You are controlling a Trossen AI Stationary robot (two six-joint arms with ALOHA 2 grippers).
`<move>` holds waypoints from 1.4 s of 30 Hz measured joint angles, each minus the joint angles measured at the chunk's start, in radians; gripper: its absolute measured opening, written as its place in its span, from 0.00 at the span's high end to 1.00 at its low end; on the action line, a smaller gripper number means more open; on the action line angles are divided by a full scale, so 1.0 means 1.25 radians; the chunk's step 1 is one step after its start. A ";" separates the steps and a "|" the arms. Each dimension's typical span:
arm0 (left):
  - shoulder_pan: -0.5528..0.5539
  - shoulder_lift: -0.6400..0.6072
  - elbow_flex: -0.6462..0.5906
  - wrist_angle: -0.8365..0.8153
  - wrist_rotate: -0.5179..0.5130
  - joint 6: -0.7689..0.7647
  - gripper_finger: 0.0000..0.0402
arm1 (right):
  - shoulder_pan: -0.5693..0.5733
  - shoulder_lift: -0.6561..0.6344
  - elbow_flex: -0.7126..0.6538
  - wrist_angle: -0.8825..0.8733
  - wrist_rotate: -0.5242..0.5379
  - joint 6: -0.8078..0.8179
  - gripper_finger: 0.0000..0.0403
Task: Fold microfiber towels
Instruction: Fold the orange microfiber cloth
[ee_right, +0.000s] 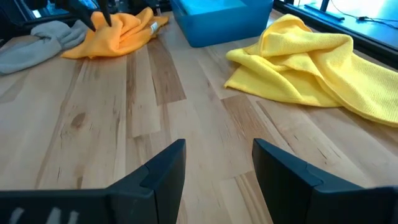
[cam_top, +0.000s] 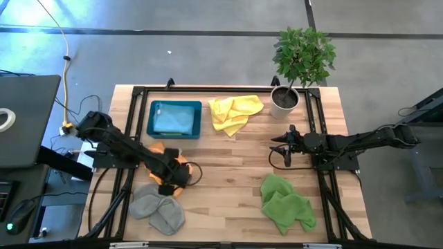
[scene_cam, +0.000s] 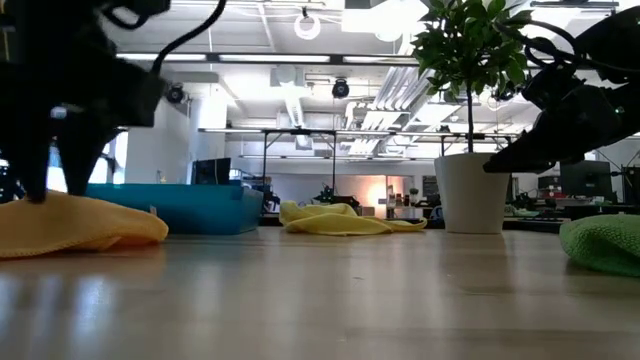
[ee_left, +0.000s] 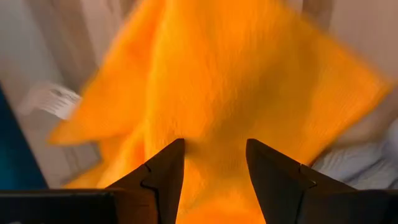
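An orange towel [cam_top: 159, 148] lies crumpled on the table at the near left, mostly hidden under my left arm in the high view. My left gripper [ee_left: 214, 149] points down over the middle of the orange towel [ee_left: 217, 81], its fingers open on either side of a raised fold. A grey towel [cam_top: 158, 207] lies bunched nearer the front edge. A yellow towel [cam_top: 235, 113] lies at the far middle and a green towel [cam_top: 285, 204] at the near right. My right gripper [cam_top: 275, 144] waits open at the right, above bare wood. My left gripper comes at the orange towel [scene_cam: 80, 225] from above with its fingers [scene_cam: 38, 185] apart. In the low view their tips reach down to the towel's top. I cannot tell whether they touch the cloth.
A dark teal tray [cam_top: 149, 119] holding a light blue cloth [cam_top: 173, 119] stands at the far left. A potted plant [cam_top: 285, 99] stands at the far right corner. Bare wood lies in the middle of the table, between the orange towel and the green one.
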 joint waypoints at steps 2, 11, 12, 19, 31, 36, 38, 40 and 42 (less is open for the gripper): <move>-0.006 0.012 -0.011 0.016 0.000 0.000 0.59 | 0.000 0.001 0.000 -0.007 0.000 0.000 0.56; 0.004 0.092 -0.015 0.207 0.000 0.101 0.60 | 0.000 0.006 0.000 -0.025 0.000 0.000 0.56; 0.008 0.093 -0.016 0.238 -0.001 0.118 0.60 | 0.000 0.009 0.000 -0.026 0.000 0.000 0.56; 0.048 0.129 -0.002 0.537 -0.022 0.264 0.60 | 0.000 0.014 -0.001 -0.052 0.000 0.000 0.56; 0.162 0.137 -0.001 1.038 -0.037 0.450 0.60 | 0.000 0.018 -0.001 -0.058 0.000 0.000 0.56; 0.130 0.055 0.001 0.818 -0.019 0.448 0.60 | 0.000 0.019 -0.001 -0.063 0.000 0.000 0.56; 0.113 0.028 0.000 0.693 -0.020 0.423 0.60 | 0.000 0.019 -0.001 -0.063 0.000 0.000 0.56; 0.101 0.006 0.000 0.570 -0.022 0.380 0.60 | 0.000 0.019 -0.001 -0.063 0.000 0.000 0.56; 0.093 -0.003 -0.001 0.477 -0.017 0.325 0.60 | 0.000 0.018 -0.001 -0.066 0.000 0.000 0.56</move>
